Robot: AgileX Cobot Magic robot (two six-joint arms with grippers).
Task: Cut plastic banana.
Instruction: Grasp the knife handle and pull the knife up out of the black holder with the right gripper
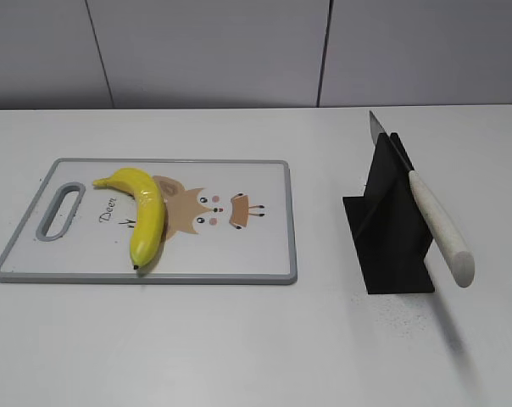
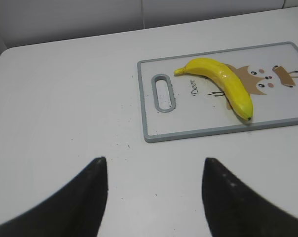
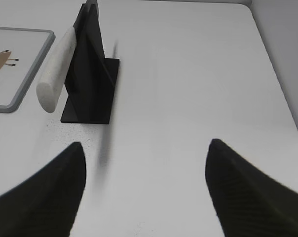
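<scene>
The banana point(image 1: 143, 214), left of centre on the cutting board point(image 1: 264, 254), looks light, stiff and slippery; pin its middle. Both grippers point(image 2: 154, 197) point(image 3: 144, 192) gape, empty.

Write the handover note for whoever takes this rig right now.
Left gripper: open, empty, above bare table short of the cutting board.
Right gripper: open, empty, above the table short of the knife stand.
Banana: whole, lying on the board.
Knife: resting in the stand, handle sticking out toward the near edge.
Done: nothing yet.
Left: pick up the knife, steady the banana, cut it.
</scene>
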